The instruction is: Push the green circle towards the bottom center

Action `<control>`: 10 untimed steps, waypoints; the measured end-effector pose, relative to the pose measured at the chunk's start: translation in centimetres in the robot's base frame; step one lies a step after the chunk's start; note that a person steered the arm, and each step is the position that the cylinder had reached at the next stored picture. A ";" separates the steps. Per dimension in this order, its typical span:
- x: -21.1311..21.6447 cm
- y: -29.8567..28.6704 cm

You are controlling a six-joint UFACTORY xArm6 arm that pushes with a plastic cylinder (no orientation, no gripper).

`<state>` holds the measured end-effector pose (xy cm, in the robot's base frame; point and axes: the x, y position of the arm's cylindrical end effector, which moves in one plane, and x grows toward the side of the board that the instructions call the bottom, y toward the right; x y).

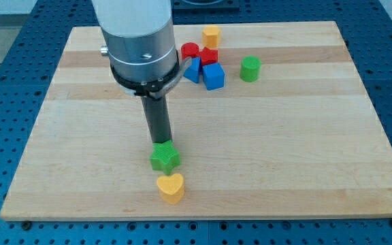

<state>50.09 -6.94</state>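
The green circle (pixel 250 69) is a short green cylinder at the view's upper right, standing alone to the right of the block cluster. My tip (pixel 160 143) is far from it, near the view's lower middle, touching the top edge of a green star block (pixel 165 158). A yellow heart (pixel 171 187) lies just below the star.
A cluster sits near the view's top centre: a yellow block (pixel 211 35), a red circle (pixel 190 50), a red block (pixel 209 56), a blue triangle-like block (pixel 193 70) and a blue cube (pixel 214 76). The wooden board (pixel 305 156) ends at blue perforated table edges.
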 end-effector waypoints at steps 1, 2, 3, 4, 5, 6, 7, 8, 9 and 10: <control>-4.1 2.8; -9.9 12.7; -15.3 18.5; -19.5 18.4; -21.0 15.1; -20.9 10.7; -18.5 7.0; -14.8 5.5; -12.1 5.5; -11.1 3.8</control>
<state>38.98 -3.10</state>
